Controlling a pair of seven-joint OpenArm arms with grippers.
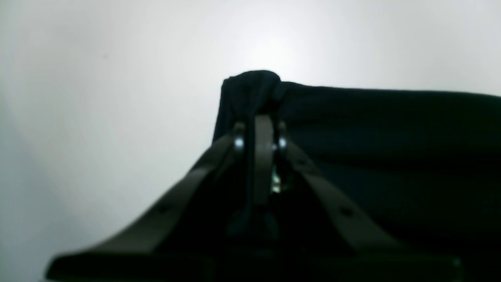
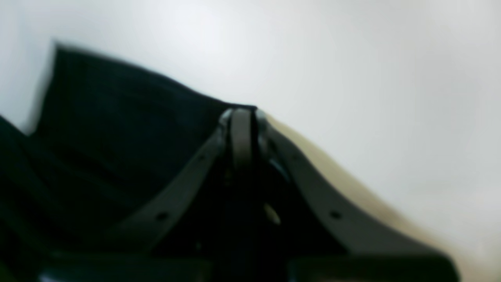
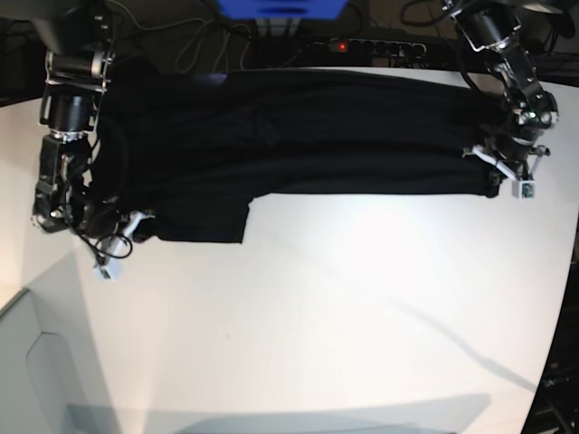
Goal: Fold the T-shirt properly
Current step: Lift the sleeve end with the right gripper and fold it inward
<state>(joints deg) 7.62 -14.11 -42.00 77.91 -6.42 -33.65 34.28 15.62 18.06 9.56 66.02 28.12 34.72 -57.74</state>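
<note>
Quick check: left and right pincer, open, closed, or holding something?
Left pincer: closed on the T-shirt.
Right pincer: closed on the T-shirt's edge.

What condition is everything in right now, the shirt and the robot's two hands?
T-shirt: spread across the far side of the white table, partly folded, one corner pinched at each end.
Left hand: shut on a bunched T-shirt corner.
Right hand: shut on the T-shirt's edge.
Power strip: behind the table, red light on.
</note>
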